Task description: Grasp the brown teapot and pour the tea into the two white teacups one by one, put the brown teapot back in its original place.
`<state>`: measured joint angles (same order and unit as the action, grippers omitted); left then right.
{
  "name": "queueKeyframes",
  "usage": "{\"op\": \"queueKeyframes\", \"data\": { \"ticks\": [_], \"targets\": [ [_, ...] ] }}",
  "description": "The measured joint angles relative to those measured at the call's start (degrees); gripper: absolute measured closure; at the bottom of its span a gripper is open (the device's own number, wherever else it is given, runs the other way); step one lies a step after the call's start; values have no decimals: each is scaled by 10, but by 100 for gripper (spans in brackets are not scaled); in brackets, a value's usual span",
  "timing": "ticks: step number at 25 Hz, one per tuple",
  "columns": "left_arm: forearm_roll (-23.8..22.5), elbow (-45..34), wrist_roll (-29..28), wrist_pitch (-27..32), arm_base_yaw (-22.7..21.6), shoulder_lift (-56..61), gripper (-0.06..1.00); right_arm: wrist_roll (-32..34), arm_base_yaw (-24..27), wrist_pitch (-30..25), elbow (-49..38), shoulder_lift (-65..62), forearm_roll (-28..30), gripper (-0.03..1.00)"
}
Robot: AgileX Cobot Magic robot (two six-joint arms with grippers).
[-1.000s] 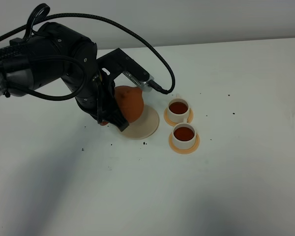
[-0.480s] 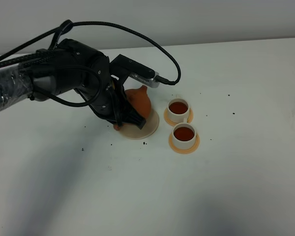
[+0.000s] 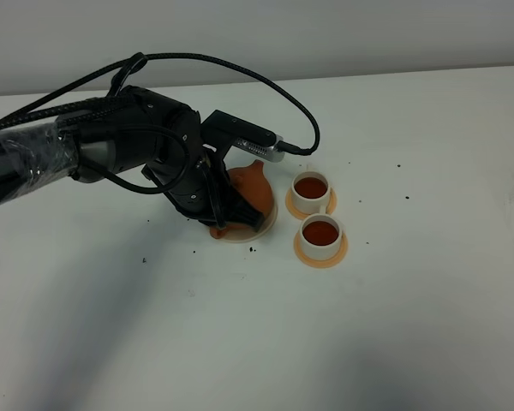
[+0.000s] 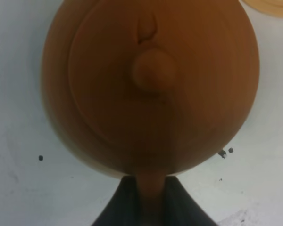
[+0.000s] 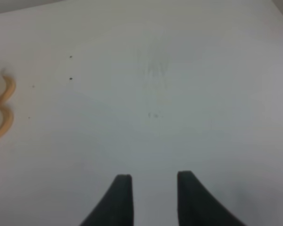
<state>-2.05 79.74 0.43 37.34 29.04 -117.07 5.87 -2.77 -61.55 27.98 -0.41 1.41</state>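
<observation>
Exterior high view first: we are watching the left gripper [image 3: 225, 224] clamping the brown teapot [image 3: 251, 187] by its handle, the pot sitting on or just over the cream saucer [image 3: 270, 218] near the table's [image 3: 428, 325] far edge, left of centre. The two white teacups [image 3: 311, 193] on orange coasters [image 3: 341, 253] just beside it are showing dark tea, so we are judging the pouring done. Best now to level the pot, seat it centred, then open gently.

Left wrist: we are looking down on the knobbed lid [image 4: 153, 70], fingers [image 4: 120, 202] pinching the handle.

Right wrist: the right gripper [image 5: 151, 193] is hanging with fingers apart over bare white tabletop, lightly speckled.
</observation>
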Motion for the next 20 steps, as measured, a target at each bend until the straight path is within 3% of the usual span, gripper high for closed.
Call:
{"op": "queueKeyframes", "data": {
  "ticks": [14,20],
  "targets": [
    [1,0,-4,27,0,0,81,0,0,0,0,0,0,72],
    [1,1,-4,61,0,0,62,0,0,0,0,0,0,72]
  ]
}}
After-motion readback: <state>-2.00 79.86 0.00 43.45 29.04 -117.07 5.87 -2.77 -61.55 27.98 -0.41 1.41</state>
